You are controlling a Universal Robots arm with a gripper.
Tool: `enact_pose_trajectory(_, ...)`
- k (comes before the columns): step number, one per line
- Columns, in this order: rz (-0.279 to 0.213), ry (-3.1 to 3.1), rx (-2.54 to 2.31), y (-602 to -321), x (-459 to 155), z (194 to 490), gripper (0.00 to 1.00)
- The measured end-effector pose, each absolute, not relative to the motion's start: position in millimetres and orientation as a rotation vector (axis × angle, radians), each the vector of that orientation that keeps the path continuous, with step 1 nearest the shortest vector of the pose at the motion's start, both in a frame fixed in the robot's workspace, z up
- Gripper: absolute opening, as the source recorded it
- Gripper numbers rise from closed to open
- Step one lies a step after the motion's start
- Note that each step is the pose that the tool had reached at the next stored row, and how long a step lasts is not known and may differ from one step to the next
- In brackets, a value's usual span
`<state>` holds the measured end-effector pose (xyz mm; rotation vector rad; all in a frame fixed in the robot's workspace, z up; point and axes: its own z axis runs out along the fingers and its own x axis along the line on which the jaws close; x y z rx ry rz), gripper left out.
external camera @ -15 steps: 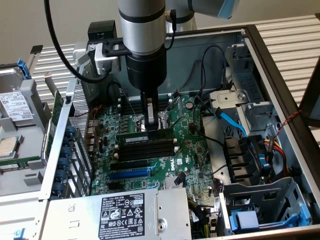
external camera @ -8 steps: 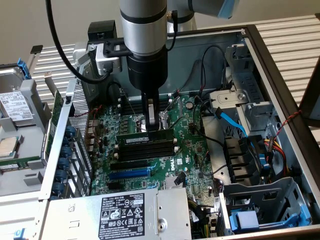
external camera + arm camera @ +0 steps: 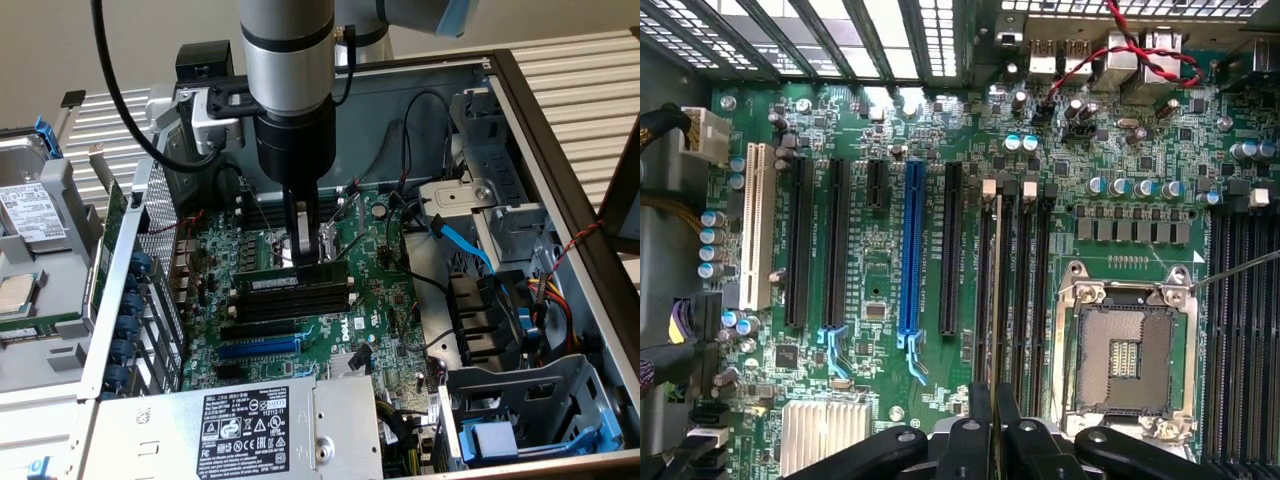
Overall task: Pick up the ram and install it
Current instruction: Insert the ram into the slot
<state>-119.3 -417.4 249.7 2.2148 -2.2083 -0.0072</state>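
Observation:
The ram point(image 3: 272, 283) is a thin green stick held on edge, lengthwise along the bank of black memory slots point(image 3: 295, 304) in the middle of the motherboard. My gripper point(image 3: 305, 260) comes straight down from above and is shut on the ram's middle. In the wrist view the ram point(image 3: 998, 290) shows edge-on as a thin line over the black memory slots point(image 3: 1026, 300), with my gripper point(image 3: 995, 440) pinching its middle. I cannot tell whether the ram is pressed into a slot or just resting on it.
A blue expansion slot point(image 3: 910, 260) and black slots lie beside the memory bank. The open CPU socket point(image 3: 1125, 350) sits on its other side. Cables point(image 3: 470, 250), a drive cage point(image 3: 530, 410) and the power supply point(image 3: 245, 430) crowd the case walls.

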Motion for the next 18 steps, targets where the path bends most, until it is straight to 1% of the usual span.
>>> enact_pose_trajectory(14,-0.008,-2.208,2.214,-418.2,-119.4,244.4,0.13)
enact_pose_trajectory(18,-0.022,-2.202,2.208,-418.2,-119.4,244.0,0.13)
